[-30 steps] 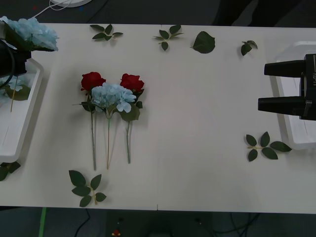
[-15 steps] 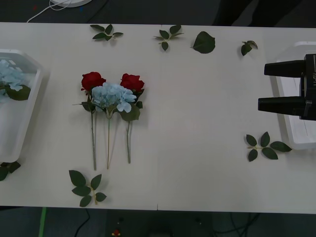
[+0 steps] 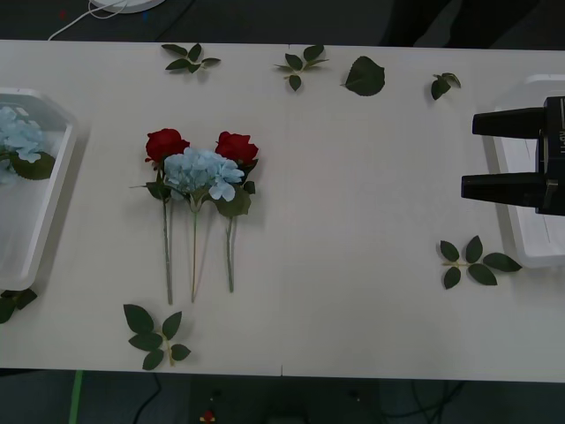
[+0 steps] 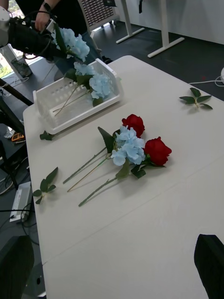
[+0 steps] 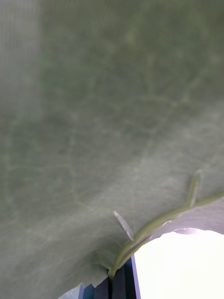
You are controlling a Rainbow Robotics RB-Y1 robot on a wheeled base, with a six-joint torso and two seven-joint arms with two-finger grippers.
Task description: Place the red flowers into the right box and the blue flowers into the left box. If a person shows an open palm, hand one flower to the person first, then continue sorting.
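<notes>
Two red flowers (image 3: 166, 143) (image 3: 236, 146) lie mid-table with a blue flower (image 3: 201, 172) between them, stems toward me. The left box (image 3: 40, 230) holds more blue flowers (image 3: 18, 137). In the right wrist view my left gripper (image 4: 55, 46) hangs above the left box (image 4: 70, 117), shut on the stem of a blue flower (image 4: 72, 42). Its leaf (image 5: 93, 117) covers the left wrist view. A person's hand (image 4: 42, 21) is close to that arm; I cannot tell if it touches. My right gripper (image 3: 470, 155) stands open over the right box (image 3: 530, 238), holding nothing.
Loose green leaf sprigs lie about the table: near the front edge (image 3: 154, 336), beside the right box (image 3: 477, 261), and several along the far edge, among them one large leaf (image 3: 365, 77). Another sprig (image 3: 11, 305) lies at the left box's front corner.
The left gripper with its blue flower has left the front view past the left edge. The right arm and the flowers on the table have not moved.
</notes>
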